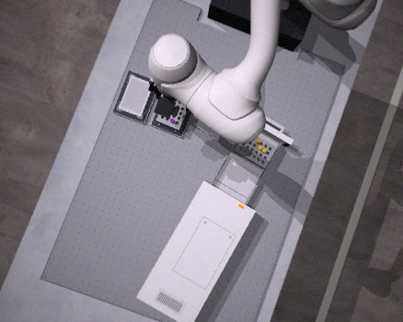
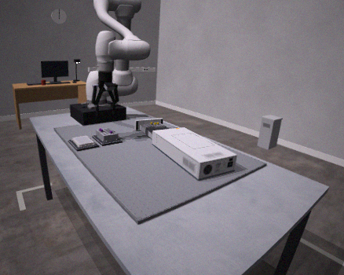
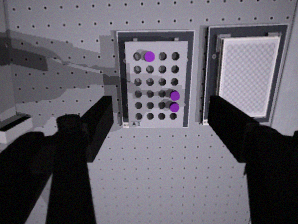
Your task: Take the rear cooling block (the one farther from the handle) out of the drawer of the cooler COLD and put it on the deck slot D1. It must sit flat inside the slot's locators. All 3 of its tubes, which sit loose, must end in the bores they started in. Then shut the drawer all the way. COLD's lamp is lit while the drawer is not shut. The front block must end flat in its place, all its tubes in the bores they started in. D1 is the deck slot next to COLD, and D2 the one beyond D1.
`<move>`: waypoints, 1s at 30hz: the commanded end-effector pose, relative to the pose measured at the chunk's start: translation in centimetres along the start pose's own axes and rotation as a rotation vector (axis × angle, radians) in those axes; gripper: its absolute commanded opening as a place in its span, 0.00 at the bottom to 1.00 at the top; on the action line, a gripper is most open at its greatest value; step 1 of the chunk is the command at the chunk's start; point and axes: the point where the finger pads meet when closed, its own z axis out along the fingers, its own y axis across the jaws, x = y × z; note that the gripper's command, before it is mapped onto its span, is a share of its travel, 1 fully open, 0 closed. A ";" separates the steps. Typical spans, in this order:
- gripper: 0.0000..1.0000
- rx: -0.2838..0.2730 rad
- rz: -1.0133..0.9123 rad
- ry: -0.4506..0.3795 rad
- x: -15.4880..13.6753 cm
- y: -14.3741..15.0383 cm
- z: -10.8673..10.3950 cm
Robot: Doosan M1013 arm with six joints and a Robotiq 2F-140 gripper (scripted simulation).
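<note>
The rear block [image 1: 164,121] [image 2: 107,137] [image 3: 156,75] sits in the deck slot D1 [image 2: 116,141] [image 3: 189,75] and looks flat, inside the dark rim. Three purple tubes [image 3: 149,56] stand in its bores, one near the far edge and two along the right side. My gripper [image 2: 107,108] [image 3: 160,109] is open and empty, high above the block. The front block [image 1: 247,155] [image 2: 154,129] sits in the drawer [image 1: 237,177] near the handle, with yellow tubes [image 1: 259,147] [image 2: 155,123]. The drawer stands open. The lamp [image 1: 241,206] on COLD [image 1: 189,244] [image 2: 193,145] glows orange.
Slot D2 beyond D1 holds a white textured block [image 1: 134,96] [image 2: 82,141] [image 3: 250,75]. The drawer's front panel with the handle [image 1: 279,132] stands out from COLD, to the right of D1 in the top view. The arm [image 1: 226,101] hangs over part of the drawer there.
</note>
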 end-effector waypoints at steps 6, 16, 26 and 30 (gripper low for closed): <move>0.10 0.002 -0.063 0.001 -0.4 -1.2 -0.1; 0.10 0.000 -0.276 0.005 -1.5 -4.1 0.0; 0.10 0.001 -0.542 0.006 -3.0 -7.8 0.2; 0.10 0.001 -0.595 0.005 -3.3 -8.5 0.2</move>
